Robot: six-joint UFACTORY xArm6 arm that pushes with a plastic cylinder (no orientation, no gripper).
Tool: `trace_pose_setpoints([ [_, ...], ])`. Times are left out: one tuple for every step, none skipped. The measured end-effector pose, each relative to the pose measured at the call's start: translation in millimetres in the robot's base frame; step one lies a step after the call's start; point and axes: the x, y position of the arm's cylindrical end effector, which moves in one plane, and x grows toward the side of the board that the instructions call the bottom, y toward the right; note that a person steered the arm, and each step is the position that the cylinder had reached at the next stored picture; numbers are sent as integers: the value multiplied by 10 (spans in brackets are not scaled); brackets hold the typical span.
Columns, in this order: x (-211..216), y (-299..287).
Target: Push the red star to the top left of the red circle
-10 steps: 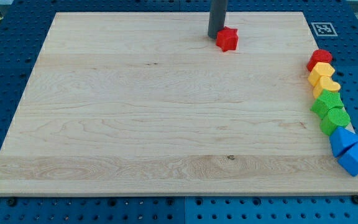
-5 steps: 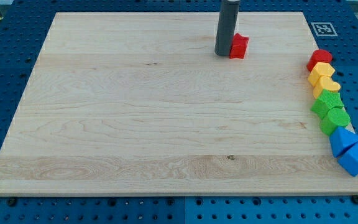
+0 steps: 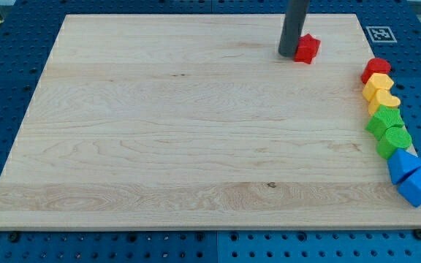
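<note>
Red star point(image 3: 308, 48) sits in the upper right of the frame, far up the worktop point(image 3: 159, 146), with my tip point(image 3: 289, 53) touching its left side; no claw is fitted. Red circle point(image 3: 376, 69) lies further right, well apart. Judged best: steady rightward pushing through the star's centre, stopping short of contact.

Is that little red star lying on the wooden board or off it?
On it: the red star rests on the board near its top edge, beside my tip.
</note>
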Motion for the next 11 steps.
trace_pose_setpoints([
  [-54,120],
  [-128,241],
  [-249,241],
  [-292,304],
  [-292,482],
  [-252,410],
  [-206,295],
  [-195,594],
  [-125,796],
  [-108,807],
  [-104,683],
])
